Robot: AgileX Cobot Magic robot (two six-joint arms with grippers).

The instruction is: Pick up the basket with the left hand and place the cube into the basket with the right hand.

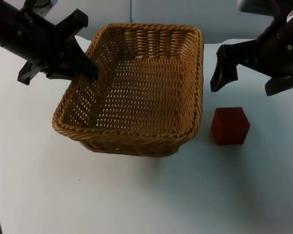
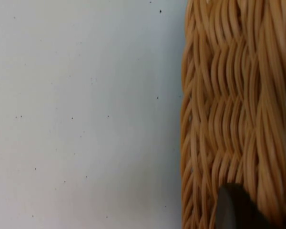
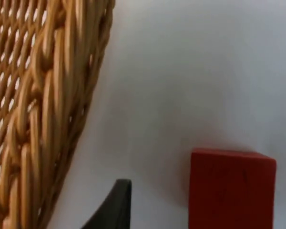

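The left gripper (image 1: 85, 68) sits at the upper left of the top view, its dark fingers reaching down over the left wall of the wicker basket (image 1: 136, 141). One fingertip lies against the inside of that wall; whether the fingers pinch the weave cannot be told. In the left wrist view the woven basket wall (image 2: 229, 105) runs beside bare white table (image 2: 86, 114), with a black fingertip (image 2: 233, 210) against the weave.

The right gripper (image 1: 222, 68) hangs at the upper right of the top view, above the table just beyond the basket's right rim. How far its fingers stand apart cannot be told. The red cube (image 1: 230, 126) rests on the table below it in the frame, right of the basket and apart from it. In the right wrist view the cube (image 3: 231, 188) stands near a black fingertip (image 3: 117, 202), not touching it, with the basket's wall (image 3: 47, 109) on the other side.
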